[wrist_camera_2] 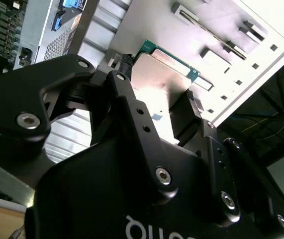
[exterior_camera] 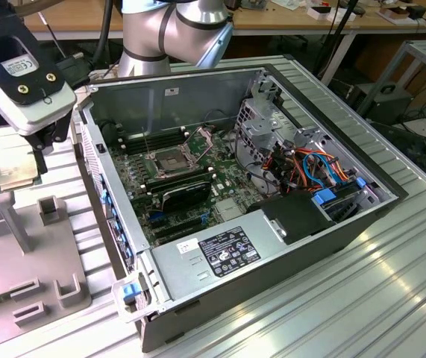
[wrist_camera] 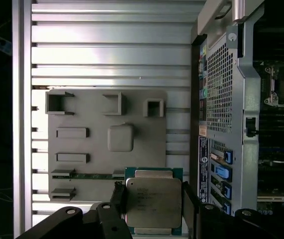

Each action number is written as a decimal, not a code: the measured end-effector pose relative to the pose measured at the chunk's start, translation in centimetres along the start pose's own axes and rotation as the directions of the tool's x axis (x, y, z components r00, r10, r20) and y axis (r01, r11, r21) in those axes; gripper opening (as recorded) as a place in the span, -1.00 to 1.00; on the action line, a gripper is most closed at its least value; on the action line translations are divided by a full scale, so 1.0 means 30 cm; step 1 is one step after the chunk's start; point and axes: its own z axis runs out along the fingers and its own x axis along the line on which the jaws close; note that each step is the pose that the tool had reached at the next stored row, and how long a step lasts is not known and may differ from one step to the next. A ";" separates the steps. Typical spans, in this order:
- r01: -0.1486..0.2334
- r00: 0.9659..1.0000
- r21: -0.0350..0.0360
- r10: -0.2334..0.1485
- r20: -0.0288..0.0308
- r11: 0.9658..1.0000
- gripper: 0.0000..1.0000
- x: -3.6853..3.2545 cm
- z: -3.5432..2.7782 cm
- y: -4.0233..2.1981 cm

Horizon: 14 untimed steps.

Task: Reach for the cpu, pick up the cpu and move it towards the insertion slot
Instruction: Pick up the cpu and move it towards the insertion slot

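The black two-fingered gripper (wrist_camera: 153, 206) is closing its fingers (wrist_camera: 118, 198) against opposite edges of the cpu (wrist_camera: 153, 201), a thin square chip with a pale silvery metal face and green rim, and is holding it above the grey plastic fixture tray (wrist_camera: 97, 164) that is lying on the ribbed aluminium table (exterior_camera: 362, 298). In the exterior view the gripped cpu (exterior_camera: 10, 173) is hanging at about nine o'clock from the open grey computer case (exterior_camera: 198, 261), well apart from the insertion slot (exterior_camera: 169, 159), the silver-framed square socket with a dark centre sitting on the green motherboard (exterior_camera: 224, 179) inside it.
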 end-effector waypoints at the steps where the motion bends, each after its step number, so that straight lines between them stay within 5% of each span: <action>1: 0.000 1.000 0.000 0.000 0.000 1.000 0.09 -0.004 0.000 0.000; 14: 0.000 1.000 0.000 0.000 0.000 1.000 0.09 -0.056 -0.001 -0.001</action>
